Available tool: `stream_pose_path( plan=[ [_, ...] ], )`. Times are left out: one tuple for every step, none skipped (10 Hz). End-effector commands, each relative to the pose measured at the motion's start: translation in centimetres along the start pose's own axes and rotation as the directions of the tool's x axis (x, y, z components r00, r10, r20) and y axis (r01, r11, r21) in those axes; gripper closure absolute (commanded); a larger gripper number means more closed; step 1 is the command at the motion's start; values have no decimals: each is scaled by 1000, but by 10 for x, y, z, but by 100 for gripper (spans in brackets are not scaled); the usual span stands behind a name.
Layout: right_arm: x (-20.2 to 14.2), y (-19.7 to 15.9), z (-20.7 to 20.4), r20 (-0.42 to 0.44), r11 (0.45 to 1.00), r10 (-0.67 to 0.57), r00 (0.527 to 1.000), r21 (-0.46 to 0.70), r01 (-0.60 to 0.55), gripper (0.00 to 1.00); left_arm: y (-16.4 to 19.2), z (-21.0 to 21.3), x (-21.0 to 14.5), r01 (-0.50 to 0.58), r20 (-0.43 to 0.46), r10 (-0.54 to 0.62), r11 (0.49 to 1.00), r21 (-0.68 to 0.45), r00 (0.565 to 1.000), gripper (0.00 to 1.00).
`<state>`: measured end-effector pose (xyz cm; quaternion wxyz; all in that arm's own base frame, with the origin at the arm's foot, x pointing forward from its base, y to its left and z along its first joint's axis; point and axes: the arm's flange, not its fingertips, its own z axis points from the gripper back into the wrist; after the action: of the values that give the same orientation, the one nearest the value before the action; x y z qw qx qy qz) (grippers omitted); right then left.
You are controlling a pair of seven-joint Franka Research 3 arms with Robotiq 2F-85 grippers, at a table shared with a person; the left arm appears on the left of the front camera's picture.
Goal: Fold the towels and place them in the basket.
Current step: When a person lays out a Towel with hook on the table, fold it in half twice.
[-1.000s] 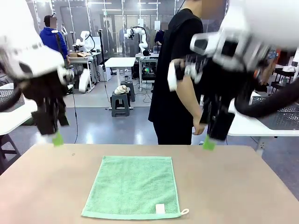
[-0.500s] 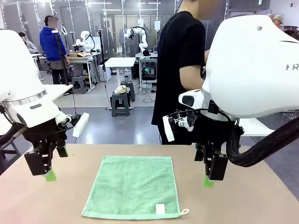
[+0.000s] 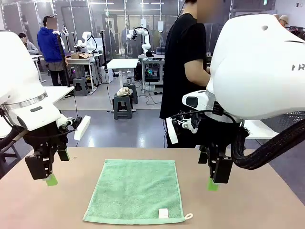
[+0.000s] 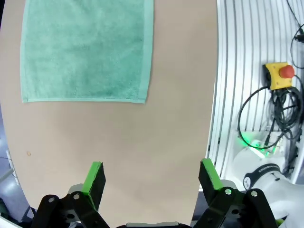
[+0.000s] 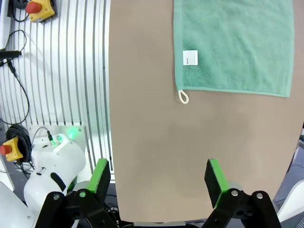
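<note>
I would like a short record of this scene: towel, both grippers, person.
towel: mint green, spread flat and unfolded on the table
label: white, near the robot-side edge; loop at the corner beside it
left gripper: open, empty, over bare table left of the towel
right gripper: open, empty, over bare table right of it
person: standing at the far side

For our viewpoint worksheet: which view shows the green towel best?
Front view: the green towel lies whole, all four edges visible. Left wrist view crops it to its plain end; right wrist, its labelled end.
</note>
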<state>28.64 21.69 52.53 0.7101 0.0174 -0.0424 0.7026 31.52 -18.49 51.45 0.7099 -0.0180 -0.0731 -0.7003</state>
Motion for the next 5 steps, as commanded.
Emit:
stream_pose_path(
  plan=[
    [-1,2,1,-1,1000,-13,1000,1,13,0,0,2,2,-14,-5,14,1000,-8,1000,0],
    [0,0,0,0,1000,0,1000,0,0,0,0,0,0,0,0,0,1000,0,1000,0],
    [9,1,-7,-4,1000,14,1000,-19,-14,0,0,-11,16,11,-3,-11,1000,18,1000,0],
    [18,-2,-19,-7,1000,22,1000,-19,-22,0,2,-26,29,26,-15,-26,1000,2,1000,0],
    [25,-6,-35,-28,1000,20,999,-10,-21,0,1,-40,40,35,-29,-34,999,6,999,0]
  ],
)
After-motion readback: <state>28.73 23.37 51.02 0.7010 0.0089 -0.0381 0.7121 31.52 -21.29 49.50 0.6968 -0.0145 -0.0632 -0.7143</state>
